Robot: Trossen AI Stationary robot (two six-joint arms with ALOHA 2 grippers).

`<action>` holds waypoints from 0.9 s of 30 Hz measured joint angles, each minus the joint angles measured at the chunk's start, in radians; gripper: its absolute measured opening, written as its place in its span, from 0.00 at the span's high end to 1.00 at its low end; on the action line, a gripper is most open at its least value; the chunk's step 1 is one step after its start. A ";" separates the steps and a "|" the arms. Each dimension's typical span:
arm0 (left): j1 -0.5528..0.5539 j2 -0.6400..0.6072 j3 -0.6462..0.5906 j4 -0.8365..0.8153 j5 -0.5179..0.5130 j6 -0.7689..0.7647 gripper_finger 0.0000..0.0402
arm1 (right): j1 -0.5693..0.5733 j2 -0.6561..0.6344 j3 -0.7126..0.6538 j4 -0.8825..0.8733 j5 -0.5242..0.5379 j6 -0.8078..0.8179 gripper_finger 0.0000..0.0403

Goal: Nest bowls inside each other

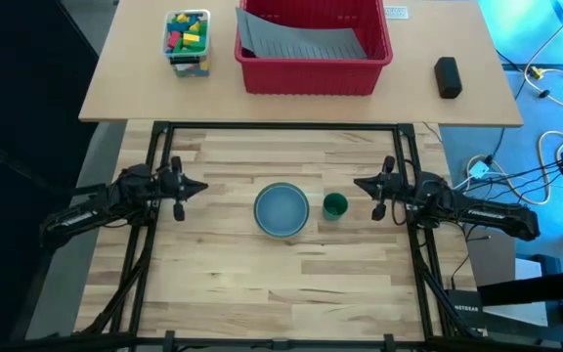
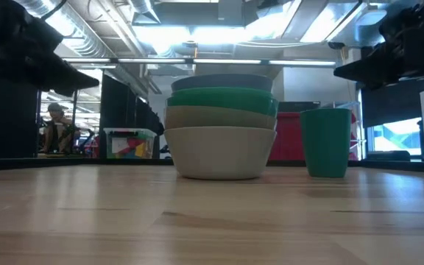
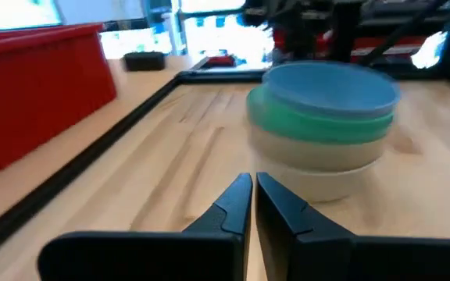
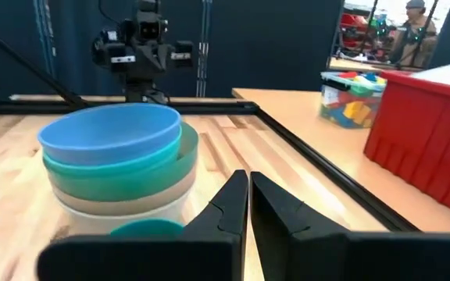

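The bowls (image 1: 281, 210) stand nested in one stack at the table's middle, its grey-white bottom bowl (image 2: 221, 152) resting on the wood. Above it show a pale rim, a teal green bowl (image 2: 223, 100) and the light blue bowl (image 4: 109, 133) on top. My left gripper (image 1: 203, 187) hovers shut left of the stack (image 3: 323, 129), its tips (image 3: 253, 181) pointing at it. My right gripper (image 1: 357, 184) hovers shut to the right, beyond the small dark green cup (image 1: 334, 205); its tips (image 4: 248, 176) face the stack.
The dark green cup (image 2: 325, 141) stands upright just right of the stack. On the far table stand a red bin (image 1: 313, 47), a clear box of coloured blocks (image 1: 188, 41) and a black object (image 1: 447, 76). Bare wood lies in front of the stack.
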 joint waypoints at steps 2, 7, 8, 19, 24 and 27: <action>0.000 0.000 0.000 -0.005 -0.017 0.018 1.00 | 0.000 0.000 0.000 -0.007 0.009 -0.001 1.00; -0.002 0.000 0.001 -0.011 -0.038 -0.056 0.99 | 0.000 0.000 0.000 -0.020 0.020 -0.003 1.00; -0.002 0.000 0.001 -0.011 -0.039 -0.081 0.99 | 0.000 0.000 0.000 -0.020 0.020 -0.003 1.00; -0.002 0.000 0.000 -0.013 -0.040 -0.130 0.99 | 0.000 0.000 0.000 -0.019 0.012 -0.003 1.00; -0.002 0.000 0.000 -0.014 -0.040 -0.131 0.99 | 0.000 0.000 0.000 -0.019 0.012 -0.002 1.00; -0.002 0.000 0.000 -0.014 -0.041 -0.131 0.99 | 0.000 0.000 0.000 -0.019 0.012 -0.002 1.00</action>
